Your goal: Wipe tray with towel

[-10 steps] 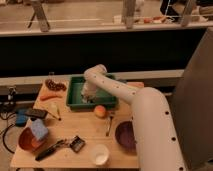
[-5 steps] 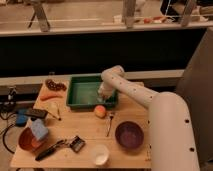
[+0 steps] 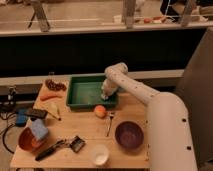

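So this looks mid-wipe to me: the tool (image 3: pixel 106 94) is down in the right end of the tray (image 3: pixel 82 104), far-middle on the tabletop (image 3: pixel 75 127). The pale bit under it is probably the towel (image 3: pixel 104 97), though I can't tell its grip. Next it likely needs a flat sweep left across the tray floor.

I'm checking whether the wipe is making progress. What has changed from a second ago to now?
The gripper, down inside the green tray, swept from left of the tray's middle toward its right end in the picture, with the arm swinging along. Nothing was visibly picked up or released. The tray, orange, purple bowl and white cup stayed put.
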You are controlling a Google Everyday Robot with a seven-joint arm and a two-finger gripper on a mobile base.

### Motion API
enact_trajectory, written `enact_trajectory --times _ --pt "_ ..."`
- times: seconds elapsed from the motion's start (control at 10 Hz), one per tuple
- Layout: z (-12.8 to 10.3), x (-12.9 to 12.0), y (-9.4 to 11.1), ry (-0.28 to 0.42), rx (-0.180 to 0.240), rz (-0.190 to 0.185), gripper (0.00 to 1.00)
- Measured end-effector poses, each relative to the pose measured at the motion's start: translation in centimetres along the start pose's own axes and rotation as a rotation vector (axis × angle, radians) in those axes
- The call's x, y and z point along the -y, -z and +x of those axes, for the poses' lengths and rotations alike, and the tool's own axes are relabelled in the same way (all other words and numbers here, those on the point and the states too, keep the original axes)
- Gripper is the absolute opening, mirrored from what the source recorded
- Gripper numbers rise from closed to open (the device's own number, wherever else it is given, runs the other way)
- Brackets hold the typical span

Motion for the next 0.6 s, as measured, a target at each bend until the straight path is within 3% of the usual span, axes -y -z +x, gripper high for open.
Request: enact_trajectory --times 0.3,0.4,0.6 --pt "1.8 3.7 -1.1 0.036 0.002 0.004 0.00" --pt "0.8 6.7 -1.5 0.083 0.014 0.020 0.00" --pt "-0.8 9.8 -1.8 0.150 0.037 0.044 0.00"
